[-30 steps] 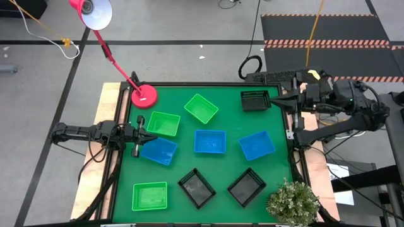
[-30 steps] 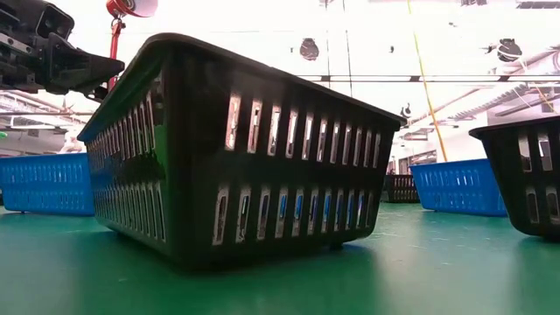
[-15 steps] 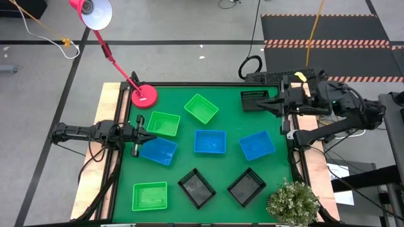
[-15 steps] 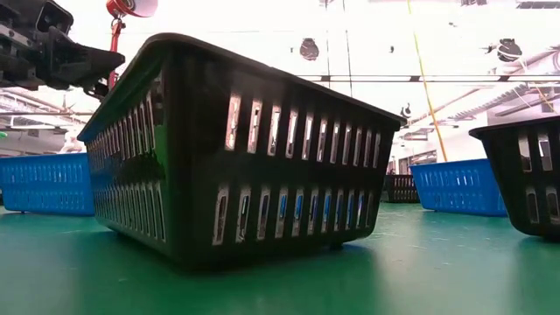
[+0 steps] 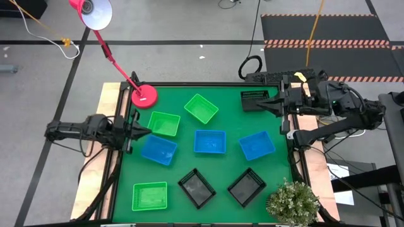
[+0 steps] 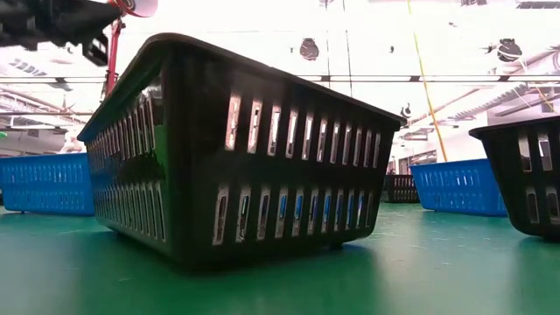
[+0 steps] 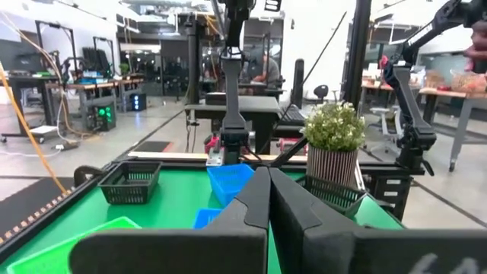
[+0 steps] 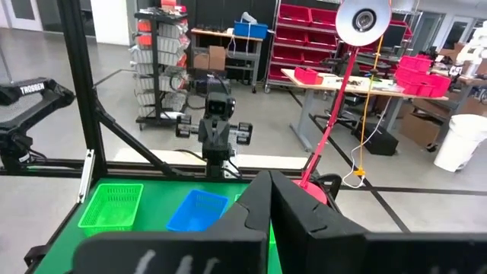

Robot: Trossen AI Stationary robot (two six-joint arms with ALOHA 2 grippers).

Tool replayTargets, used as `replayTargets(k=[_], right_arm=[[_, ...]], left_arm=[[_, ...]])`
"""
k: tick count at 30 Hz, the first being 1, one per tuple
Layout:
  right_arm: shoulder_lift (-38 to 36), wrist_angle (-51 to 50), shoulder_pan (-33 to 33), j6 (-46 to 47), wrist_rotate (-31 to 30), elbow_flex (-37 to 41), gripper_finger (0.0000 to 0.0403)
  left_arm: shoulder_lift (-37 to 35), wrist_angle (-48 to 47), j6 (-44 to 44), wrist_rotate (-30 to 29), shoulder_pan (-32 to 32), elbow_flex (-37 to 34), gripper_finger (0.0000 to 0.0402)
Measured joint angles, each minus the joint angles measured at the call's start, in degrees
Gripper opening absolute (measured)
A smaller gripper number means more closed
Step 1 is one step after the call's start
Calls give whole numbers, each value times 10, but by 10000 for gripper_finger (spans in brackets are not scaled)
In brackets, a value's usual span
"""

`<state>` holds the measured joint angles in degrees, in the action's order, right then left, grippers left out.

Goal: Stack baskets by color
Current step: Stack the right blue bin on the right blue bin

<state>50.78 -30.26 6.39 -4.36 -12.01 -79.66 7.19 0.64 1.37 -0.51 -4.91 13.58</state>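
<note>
Both grippers were seen closed and empty: the left gripper (image 5: pixel 144 131) was held at the left table edge, between a bright green perforated plastic basket (image 5: pixel 163 123) and a blue perforated plastic basket (image 5: pixel 158 150), while the right gripper (image 5: pixel 264 104) was poised beside a black perforated plastic basket (image 5: pixel 254 99) at the far right corner. Nothing was stacked. Two black baskets (image 5: pixel 197 186) and one green basket (image 5: pixel 150 195) were set nearest, two more blue baskets (image 5: pixel 209 141) mid-table, another green basket (image 5: pixel 201 108) beyond, on the green table mat (image 5: pixel 278 167).
</note>
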Motion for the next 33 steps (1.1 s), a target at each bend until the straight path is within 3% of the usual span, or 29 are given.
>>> replayTargets(k=[19, 33], right_arm=[[0, 0, 0, 0, -2, 0, 0], [0, 0, -1, 5, -2, 0, 0]], left_arm=[[212, -185, -24, -32, 0, 421, 1], [429, -327, -58, -71, 0, 732, 1]])
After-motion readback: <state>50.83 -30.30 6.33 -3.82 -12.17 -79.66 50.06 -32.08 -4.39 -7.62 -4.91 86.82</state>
